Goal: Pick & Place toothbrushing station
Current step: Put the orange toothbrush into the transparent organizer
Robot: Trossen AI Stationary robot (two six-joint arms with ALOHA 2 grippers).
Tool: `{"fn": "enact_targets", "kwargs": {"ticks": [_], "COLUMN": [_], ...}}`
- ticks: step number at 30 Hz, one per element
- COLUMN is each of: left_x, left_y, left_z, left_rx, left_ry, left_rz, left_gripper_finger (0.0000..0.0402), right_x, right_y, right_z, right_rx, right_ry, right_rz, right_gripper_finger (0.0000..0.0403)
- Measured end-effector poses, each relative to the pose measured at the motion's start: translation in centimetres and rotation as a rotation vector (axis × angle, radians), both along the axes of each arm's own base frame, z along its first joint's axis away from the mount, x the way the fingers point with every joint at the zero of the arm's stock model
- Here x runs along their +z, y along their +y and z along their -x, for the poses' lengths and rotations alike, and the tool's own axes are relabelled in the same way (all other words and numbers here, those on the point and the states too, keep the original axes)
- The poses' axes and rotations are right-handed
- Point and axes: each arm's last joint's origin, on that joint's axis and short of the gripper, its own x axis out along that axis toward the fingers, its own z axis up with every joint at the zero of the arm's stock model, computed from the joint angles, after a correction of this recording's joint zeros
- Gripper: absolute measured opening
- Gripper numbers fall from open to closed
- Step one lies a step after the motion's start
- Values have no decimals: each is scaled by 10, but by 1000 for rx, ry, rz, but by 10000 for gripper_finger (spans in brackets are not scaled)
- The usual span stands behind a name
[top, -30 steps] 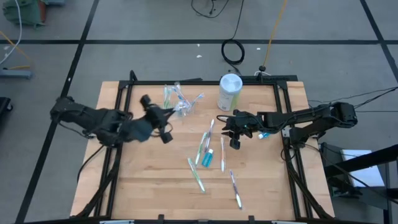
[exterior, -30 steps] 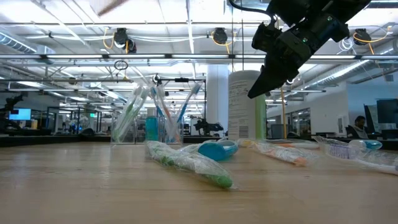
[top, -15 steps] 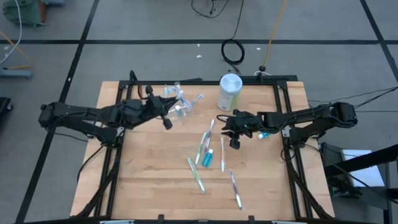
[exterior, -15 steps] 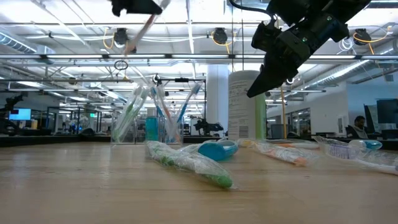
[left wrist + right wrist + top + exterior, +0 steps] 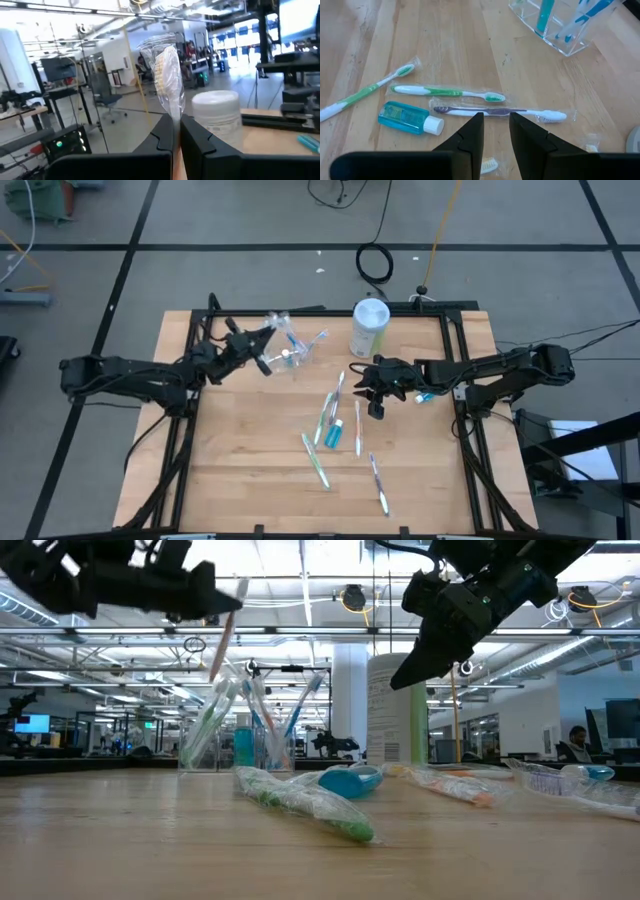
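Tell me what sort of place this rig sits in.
Most likely a large open lab or industrial office. The low view shows exposed ceiling trusses with hanging lights and desks with monitors behind the wooden table; the high view shows grey floor.

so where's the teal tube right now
In the high view the teal tube lies flat near the table's middle, among the loose wrapped toothbrushes, just below and left of the right gripper that hovers above it.

An open-plan lab: exposed ceiling pipes (image 5: pixel 300 632), desk monitors (image 5: pixel 30 724) (rows of workstations).
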Motion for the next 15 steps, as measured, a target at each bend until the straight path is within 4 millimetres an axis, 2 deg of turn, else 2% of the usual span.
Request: {"fn": "enact_targets", "kwargs": {"ticks": [6, 10, 15], "left_x": [-34, -44, -57], "left_y": [9, 12, 15], "left_z": [14, 21, 19], "left_rx": [26, 20, 22], "left_ry": [-14, -69, -37], "left_rz": [61, 84, 134], "left_gripper_finger": [6, 6, 6], "right_x": [0, 0, 1], "right_y": [0, 0, 0], "right_z": [0, 0, -1], "right_rx": [0, -1, 0], "right_ry": [0, 0, -16], "right_rz": [0, 0, 4], "right_gripper_finger": [84, 84, 84]}}
